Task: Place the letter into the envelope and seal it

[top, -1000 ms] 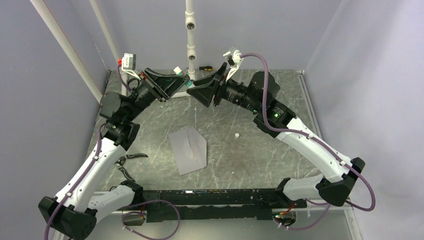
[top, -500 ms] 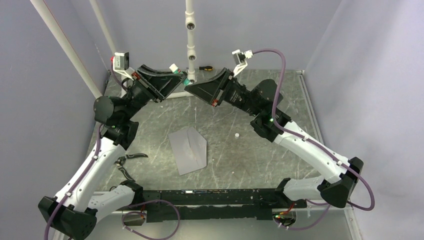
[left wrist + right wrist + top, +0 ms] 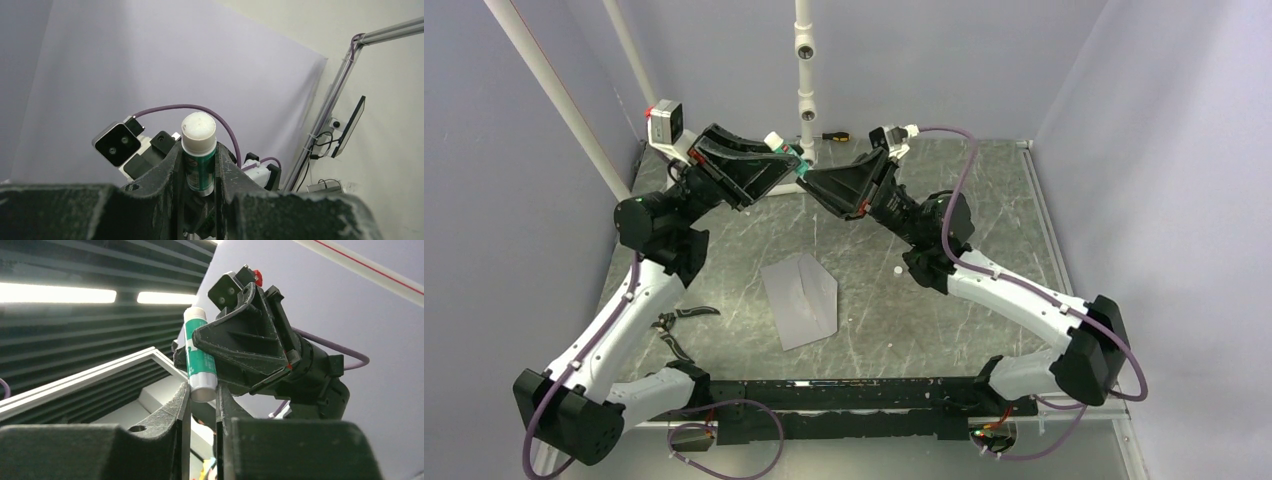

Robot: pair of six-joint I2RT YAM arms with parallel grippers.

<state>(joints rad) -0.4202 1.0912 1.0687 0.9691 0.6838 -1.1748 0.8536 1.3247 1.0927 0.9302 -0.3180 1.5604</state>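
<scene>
The grey envelope point(image 3: 801, 298) lies flat on the table, its flap side showing. The tan-orange letter is not in view. Both grippers are raised and meet tip to tip above the back of the table. My left gripper point(image 3: 784, 165) point(image 3: 199, 172) is shut on a green glue stick point(image 3: 199, 165) with white ends. My right gripper point(image 3: 814, 181) point(image 3: 202, 396) faces it, and its fingertips point(image 3: 184, 400) close on the stick's point(image 3: 199, 357) lower white end.
A white post point(image 3: 804, 80) stands at the back centre, right behind the grippers. A screwdriver point(image 3: 834, 136) lies by its foot. A small white piece point(image 3: 897, 270) lies right of the envelope. A pair of pliers point(image 3: 686, 315) lies by the left arm.
My right gripper has turned where it meets the left gripper at the glue stick. The left wrist has lifted slightly. The envelope has not moved.
</scene>
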